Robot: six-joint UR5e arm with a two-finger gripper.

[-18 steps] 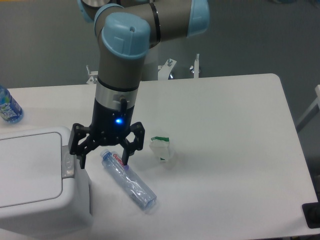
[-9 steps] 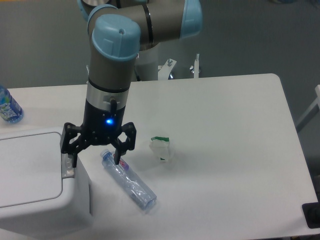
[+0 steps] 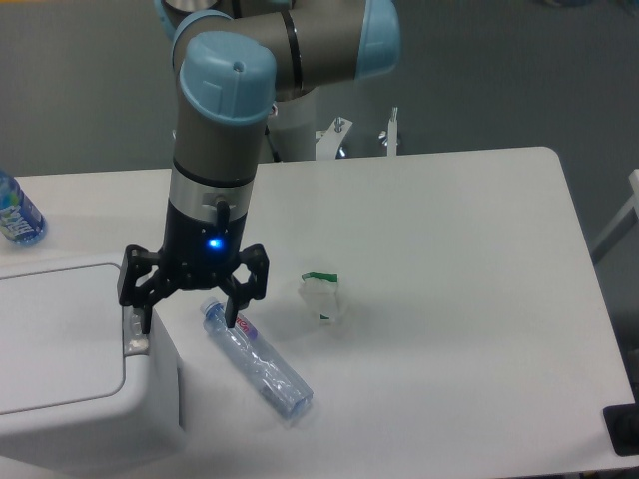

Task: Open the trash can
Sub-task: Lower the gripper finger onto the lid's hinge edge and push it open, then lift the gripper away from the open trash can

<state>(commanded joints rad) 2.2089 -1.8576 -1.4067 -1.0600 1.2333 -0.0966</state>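
White plastic trash can (image 3: 70, 349) is sitting at the table's seven o'clock corner; the gripper (image 3: 190, 309) is hovering with jaws spread, its nine-o'clock finger over the grey button strip (image 3: 136, 332).

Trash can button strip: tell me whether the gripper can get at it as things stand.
Probably yes. The open gripper has one finger right over the grey button strip at the trash can lid's edge, nothing between; the lying bottle sits off to the side.

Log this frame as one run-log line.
tool: open, one finger over grey push-button strip | trash can: lid closed | clear plastic bottle: lying on table
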